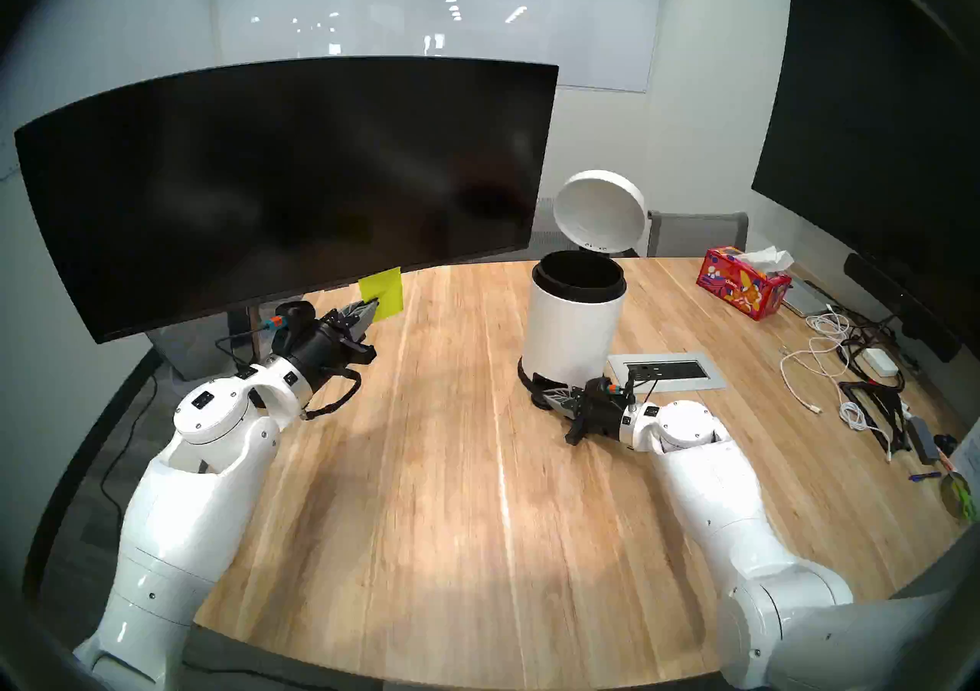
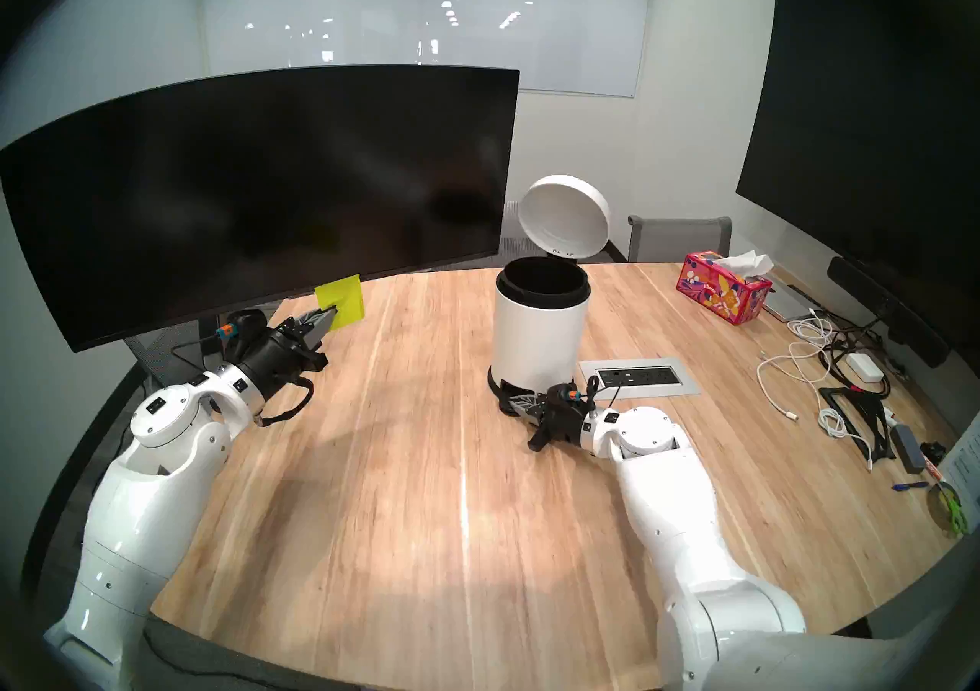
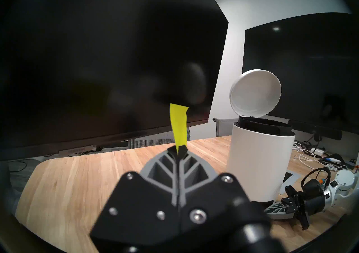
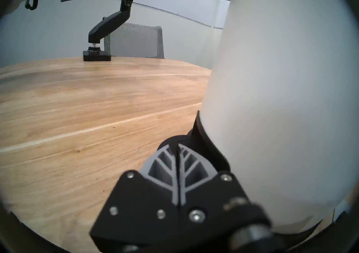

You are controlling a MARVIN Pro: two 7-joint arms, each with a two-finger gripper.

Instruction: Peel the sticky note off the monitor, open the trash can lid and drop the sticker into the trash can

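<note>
Sticky note pinched in left claw left of trash can; right claw, clenched, holds pedal; carry note over rim, release

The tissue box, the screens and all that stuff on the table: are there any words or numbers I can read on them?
None can be read for sure.
Red tissue box: a small white brand mark, too blurred to read.
Paper sheet at the table's right edge: print too small.
Monitor: blank.
Sticky note: blank.
Trash can: no writing.
</note>
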